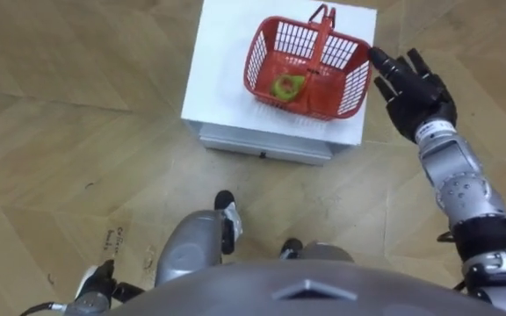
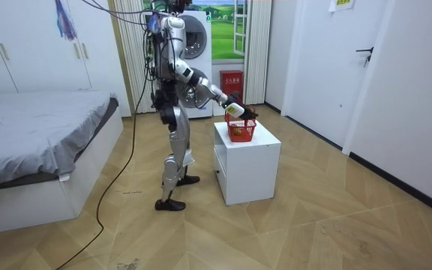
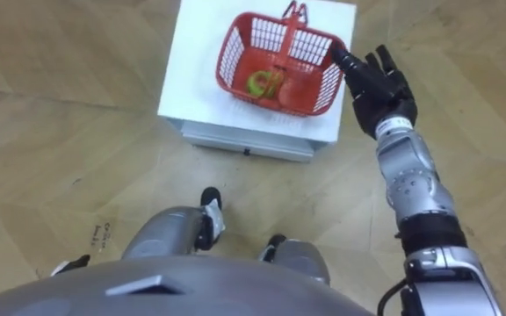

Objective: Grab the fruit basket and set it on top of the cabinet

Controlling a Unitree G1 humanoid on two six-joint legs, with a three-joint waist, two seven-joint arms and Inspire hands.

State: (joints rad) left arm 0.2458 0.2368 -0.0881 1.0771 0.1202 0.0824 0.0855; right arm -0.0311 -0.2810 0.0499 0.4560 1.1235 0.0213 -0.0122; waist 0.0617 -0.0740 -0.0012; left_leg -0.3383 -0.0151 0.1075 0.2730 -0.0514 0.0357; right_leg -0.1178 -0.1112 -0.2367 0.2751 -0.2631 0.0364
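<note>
While atop cabinet (image 1: 222,83), basket (image 1: 267,54) just beside fingers (image 1: 385,61) of right hand (image 1: 422,98)

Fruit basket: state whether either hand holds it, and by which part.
Nothing is held. The open right hand reaches beside the basket, at its rim; the handle is free. The left hand hangs low.

Grey bed (image 2: 36,127) and white wardrobe (image 2: 40,45) stand on wooden floor (image 2: 336,225).

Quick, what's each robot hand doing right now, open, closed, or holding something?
Left robot hand: open, holding nothing.
Right robot hand: open, holding nothing, beside the basket.
</note>
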